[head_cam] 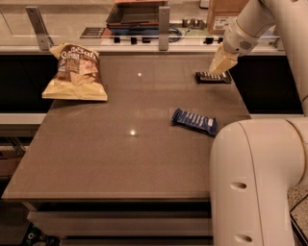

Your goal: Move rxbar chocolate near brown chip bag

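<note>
The rxbar chocolate [213,77] is a small dark bar with white lettering, lying flat on the table near its far right edge. My gripper [219,67] hangs just above the bar's middle, pointing down at it. The brown chip bag [76,72] is a large pale-yellow bag with a brown centre panel, lying at the table's far left, well apart from the bar.
A blue wrapped bar [194,121] lies on the brown table [120,158], right of centre. My arm's white body [255,182] fills the lower right. A counter with a dark tray [137,17], a box [226,14] and metal posts [163,29] runs behind the table.
</note>
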Controlling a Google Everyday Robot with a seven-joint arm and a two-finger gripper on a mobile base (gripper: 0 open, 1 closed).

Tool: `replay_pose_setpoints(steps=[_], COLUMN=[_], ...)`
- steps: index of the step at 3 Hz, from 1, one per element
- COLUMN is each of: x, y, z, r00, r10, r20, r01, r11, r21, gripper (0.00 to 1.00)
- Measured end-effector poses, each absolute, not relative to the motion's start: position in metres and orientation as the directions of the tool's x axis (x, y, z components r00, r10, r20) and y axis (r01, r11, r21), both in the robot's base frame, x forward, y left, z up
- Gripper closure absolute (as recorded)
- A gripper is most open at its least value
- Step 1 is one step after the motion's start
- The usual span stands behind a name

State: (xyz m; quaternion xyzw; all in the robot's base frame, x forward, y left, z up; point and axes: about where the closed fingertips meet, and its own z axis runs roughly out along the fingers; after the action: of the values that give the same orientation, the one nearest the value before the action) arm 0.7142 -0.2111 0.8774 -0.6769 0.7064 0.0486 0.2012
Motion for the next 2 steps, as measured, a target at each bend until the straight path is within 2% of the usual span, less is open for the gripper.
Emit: replay_pose_setpoints(steps=[1, 2], x=[0.7142, 0.7212], y=[-0.2111, -0.2089], z=[0.8774, 0.8750], r00=[-0.003, -0.002], r10=[-0.937, -0.935], r20=[-0.350, -0.354], r01=[-0.976, -0.972], r11=[0.079, 0.085], r21=[-0.204, -0.219], gripper=[1.00, 0.81])
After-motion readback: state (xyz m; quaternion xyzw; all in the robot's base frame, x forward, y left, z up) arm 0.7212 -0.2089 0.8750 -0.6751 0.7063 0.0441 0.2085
